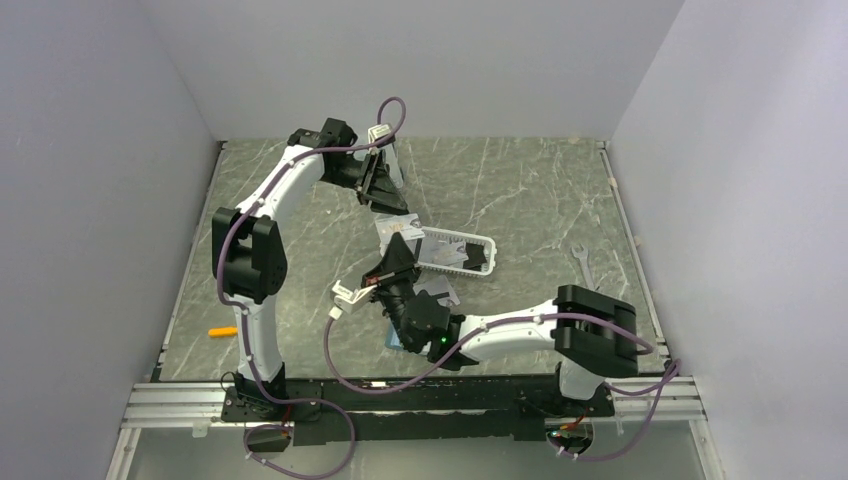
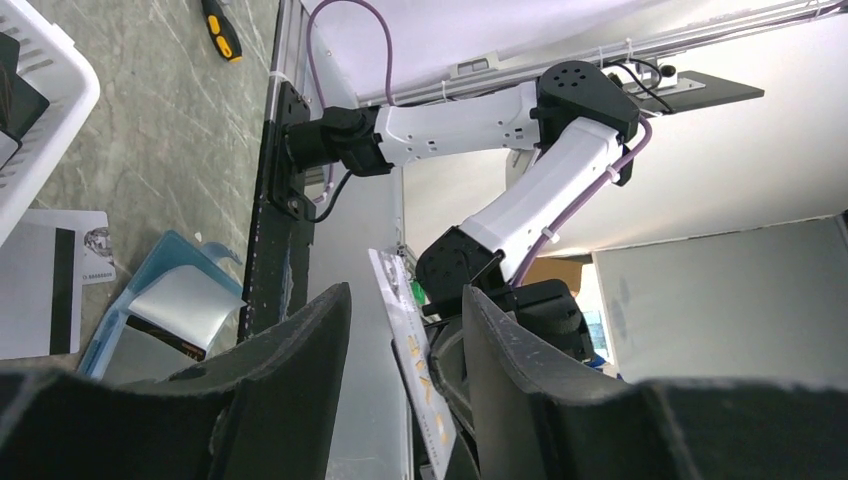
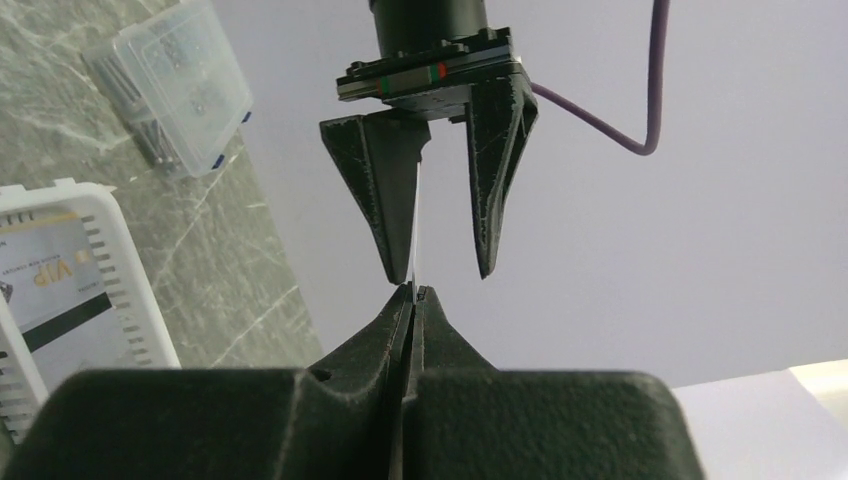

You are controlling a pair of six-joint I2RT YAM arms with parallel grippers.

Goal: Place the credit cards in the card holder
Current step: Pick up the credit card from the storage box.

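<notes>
My right gripper (image 3: 412,292) is shut on the front edge of a pale credit card (image 2: 408,335) with gold lettering and holds it about flat above the table. My left gripper (image 2: 408,295) reaches in level from the back. Its jaws stand apart on either side of the card's back edge (image 3: 414,235), which lies close against one finger (image 3: 385,200). From the top view both grippers meet at the card (image 1: 401,232). The teal card holder (image 2: 150,275) lies open on the table with a silvery card (image 2: 185,305) in it. A grey card with a black stripe (image 2: 45,285) lies beside it.
A white slatted basket (image 1: 478,243) sits just right of the grippers, with a gold-lettered card (image 3: 45,275) inside. A clear compartment box (image 3: 170,85) stands at the back. An orange-handled tool (image 1: 222,330) lies at the left and a wrench (image 1: 583,262) at the right.
</notes>
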